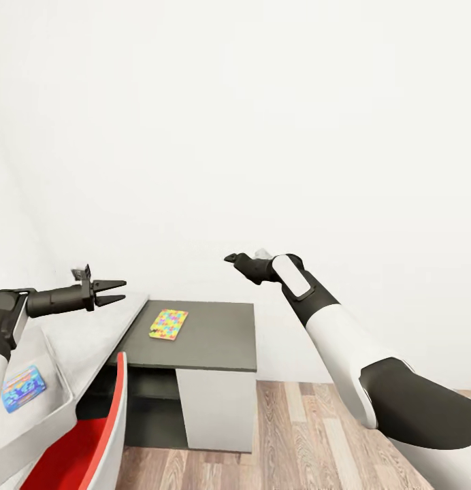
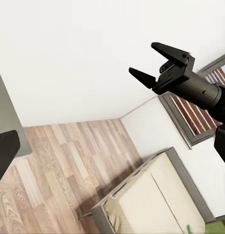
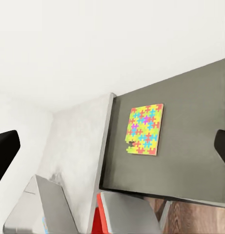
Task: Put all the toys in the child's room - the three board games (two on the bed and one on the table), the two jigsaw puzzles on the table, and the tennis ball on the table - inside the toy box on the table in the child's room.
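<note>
One jigsaw puzzle (image 1: 169,324), a thin square of yellow, pink, green and blue pieces, lies flat on the dark grey cabinet (image 1: 208,340); the right wrist view also has the puzzle (image 3: 145,129). The pale toy box (image 1: 55,361) stands on the table (image 1: 99,323) at lower left, with a flat blue printed game box (image 1: 23,388) inside. My left gripper (image 1: 124,290) hovers open and empty above the table, left of the puzzle. My right gripper (image 1: 230,258) hangs open and empty in the air above the cabinet; the left wrist view shows the right gripper (image 2: 143,58) with its fingers spread.
A red chair (image 1: 92,435) stands against the table's front, below the toy box. Wood-plank floor (image 1: 297,435) lies to the right of the cabinet. The white wall rises behind. The beige bed (image 2: 156,200) appears in the left wrist view, across the floor.
</note>
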Tool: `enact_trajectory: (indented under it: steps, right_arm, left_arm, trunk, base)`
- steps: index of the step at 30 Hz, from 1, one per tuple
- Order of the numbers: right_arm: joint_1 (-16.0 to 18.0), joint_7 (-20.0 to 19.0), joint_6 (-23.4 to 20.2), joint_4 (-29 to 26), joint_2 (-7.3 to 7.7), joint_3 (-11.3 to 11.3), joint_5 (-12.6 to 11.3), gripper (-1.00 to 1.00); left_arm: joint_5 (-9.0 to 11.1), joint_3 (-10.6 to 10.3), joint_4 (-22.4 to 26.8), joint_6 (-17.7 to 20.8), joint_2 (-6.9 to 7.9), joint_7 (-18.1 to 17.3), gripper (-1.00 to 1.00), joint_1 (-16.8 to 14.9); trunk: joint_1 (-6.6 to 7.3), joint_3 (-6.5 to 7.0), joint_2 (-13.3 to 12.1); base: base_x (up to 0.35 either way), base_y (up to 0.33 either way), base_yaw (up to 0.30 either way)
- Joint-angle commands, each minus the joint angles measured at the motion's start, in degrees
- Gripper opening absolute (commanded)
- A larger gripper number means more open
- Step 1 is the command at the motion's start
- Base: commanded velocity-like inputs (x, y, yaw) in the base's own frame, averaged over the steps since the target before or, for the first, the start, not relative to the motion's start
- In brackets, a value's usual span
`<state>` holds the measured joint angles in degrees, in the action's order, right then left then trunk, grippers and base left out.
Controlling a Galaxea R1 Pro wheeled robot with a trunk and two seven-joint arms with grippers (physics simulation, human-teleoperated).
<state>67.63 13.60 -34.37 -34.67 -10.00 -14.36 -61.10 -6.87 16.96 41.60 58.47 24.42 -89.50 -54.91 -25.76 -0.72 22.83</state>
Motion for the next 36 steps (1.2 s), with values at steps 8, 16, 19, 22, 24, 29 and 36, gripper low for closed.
enact_trajectory:
  steps: [8, 16, 19, 22, 24, 29, 36]
  right_arm:
    - [0.0, 0.5, 0.0, 0.0, 0.00, -0.1, -0.6, 1.00]
    - [0.0, 0.5, 0.0, 0.0, 0.00, -0.1, -0.5, 1.00]
    - [0.0, 0.5, 0.0, 0.0, 0.00, -0.1, -0.5, 1.00]
    - [0.0, 0.5, 0.0, 0.0, 0.00, -0.1, -0.6, 1.00]
    - [0.0, 0.5, 0.0, 0.0, 0.00, -0.1, -0.6, 1.00]
    - [0.0, 0.5, 0.0, 0.0, 0.00, -0.1, -0.6, 1.00]
    - [0.0, 0.5, 0.0, 0.0, 0.00, -0.1, -0.6, 1.00]
  left_arm:
    - [-0.6, 0.2, 0.1, 0.6, 0.01, -0.5, 1.00, 0.0]
    - [-0.6, 0.1, 0.1, 0.6, 0.02, -0.5, 1.00, 0.0]
    - [-0.6, 0.1, 0.1, 0.6, 0.02, -0.5, 1.00, 0.0]
    - [-0.6, 0.1, 0.1, 0.6, 0.02, -0.5, 1.00, 0.0]
    - [-0.6, 0.1, 0.1, 0.6, 0.02, -0.5, 1.00, 0.0]
    - [-0.6, 0.0, 0.1, 0.6, 0.02, -0.5, 1.00, 0.0]
    - [-0.6, 0.0, 0.1, 0.6, 0.02, -0.5, 1.00, 0.0]
  trunk:
    - [-0.02, 0.26, 0.1]
    - [-0.02, 0.61, 0.1]
    - [-0.02, 0.74, 0.1]
    - [-0.02, 0.88, 0.1]
    - [-0.02, 0.97, 0.1]
    - [-0.02, 1.21, 0.1]
    - [-0.02, 1.56, 0.1]
  base:
    - [-0.063, 0.015, -0.277]
    - [-0.009, 0.003, -0.276]
    - [-0.001, 0.000, -0.275]
    - [-0.001, 0.000, -0.274]
    - [0.000, 0.000, -0.273]
    - [0.000, 0.000, -0.271]
    - [0.000, 0.000, -0.265]
